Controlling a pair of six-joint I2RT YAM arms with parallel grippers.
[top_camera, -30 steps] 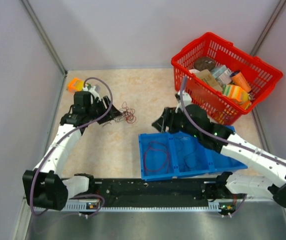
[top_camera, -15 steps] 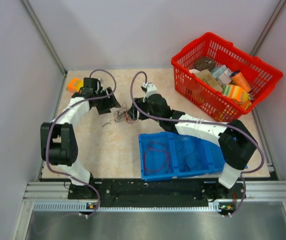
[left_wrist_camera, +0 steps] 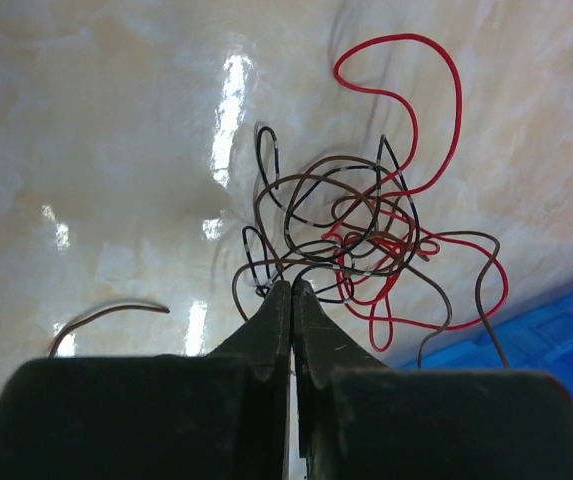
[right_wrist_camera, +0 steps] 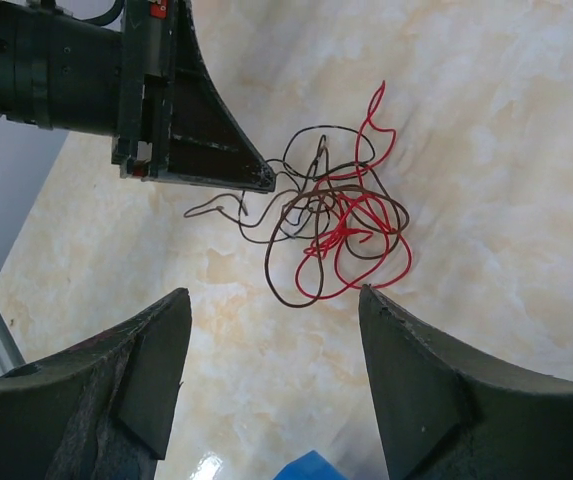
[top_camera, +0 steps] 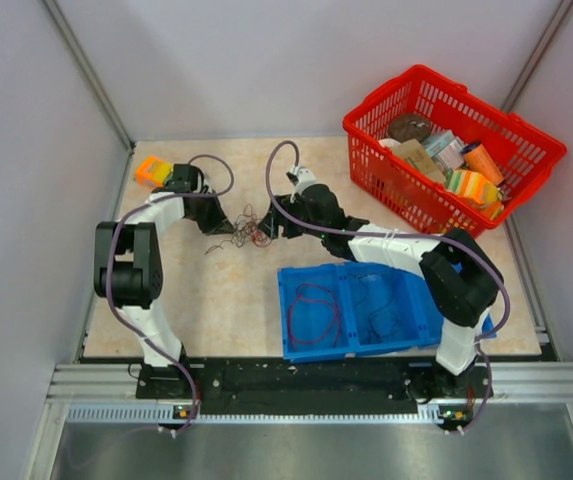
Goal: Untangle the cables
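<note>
The cables (top_camera: 249, 228) lie in a small tangle of red, brown and black strands on the beige table between my two grippers. My left gripper (top_camera: 229, 223) is at the tangle's left edge. In the left wrist view its jaws (left_wrist_camera: 292, 287) are pressed together, with dark strands of the cables (left_wrist_camera: 366, 240) running into the tips. My right gripper (top_camera: 275, 226) is just right of the tangle. In the right wrist view it (right_wrist_camera: 274, 292) stands open a little short of the cables (right_wrist_camera: 331, 215), nothing between its fingers, and the left gripper (right_wrist_camera: 266, 183) touches the far side.
A blue tray (top_camera: 282, 310) in front of the tangle holds a maroon loop (top_camera: 311, 310) and a dark cable (top_camera: 381, 315). A red basket (top_camera: 421, 72) of goods stands back right. An orange object (top_camera: 149, 170) sits back left. A loose brown strand (left_wrist_camera: 106, 315) lies apart.
The right arm moved left and down to the tangle. The left gripper moved in to the tangle's edge and closed.
</note>
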